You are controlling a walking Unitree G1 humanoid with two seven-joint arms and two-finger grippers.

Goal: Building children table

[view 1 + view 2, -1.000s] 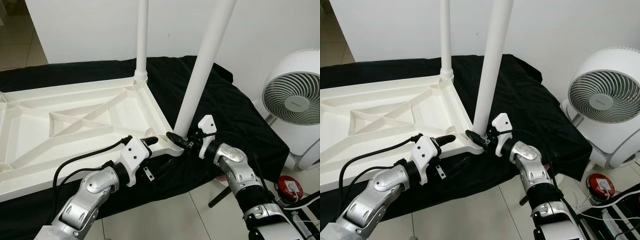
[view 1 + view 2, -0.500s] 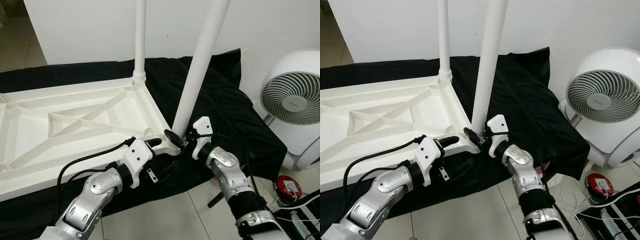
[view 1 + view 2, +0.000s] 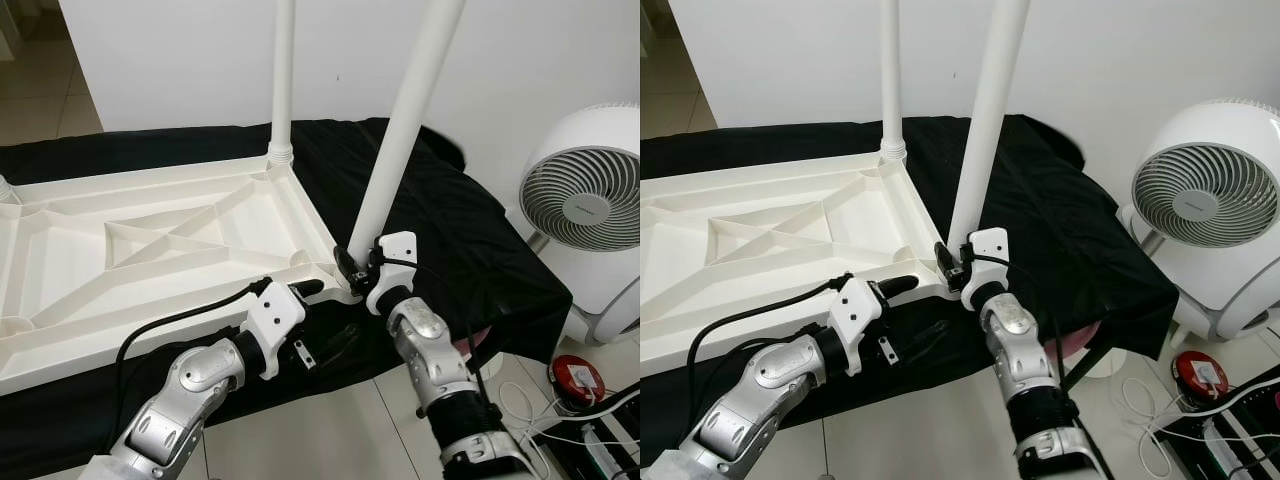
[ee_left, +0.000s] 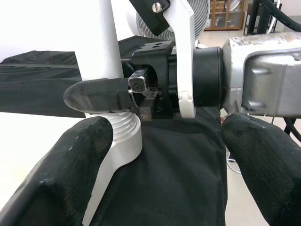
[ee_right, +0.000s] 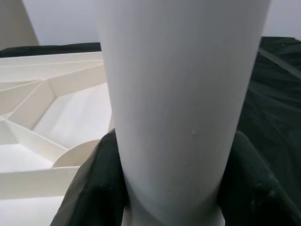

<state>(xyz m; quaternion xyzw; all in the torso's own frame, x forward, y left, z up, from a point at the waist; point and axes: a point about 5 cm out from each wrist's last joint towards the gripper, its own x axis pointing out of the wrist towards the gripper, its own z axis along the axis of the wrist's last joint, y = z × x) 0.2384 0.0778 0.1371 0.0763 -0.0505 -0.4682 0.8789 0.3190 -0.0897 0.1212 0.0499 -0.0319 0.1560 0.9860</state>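
Observation:
The white table top (image 3: 150, 235) lies upside down on a black cloth. A far leg (image 3: 282, 80) stands upright in its back corner. The near leg (image 3: 405, 120) leans slightly in the front corner's threaded socket (image 4: 124, 136). My right gripper (image 3: 350, 265) is shut on the base of this near leg; in the right wrist view the leg (image 5: 183, 94) sits between both fingers (image 5: 94, 188). My left gripper (image 3: 318, 298) is open at the same corner, one of its fingers (image 4: 61, 179) against the socket, with nothing held.
A white fan (image 3: 585, 205) stands at the right, beside the cloth's (image 3: 450, 220) edge. A red object (image 3: 578, 370) and cables lie on the tiled floor below it. A white wall (image 3: 180, 60) closes the back.
My right forearm has swung leftward and closer beneath the near leg, with the gripper still on the leg's base. The left gripper stays at the corner.

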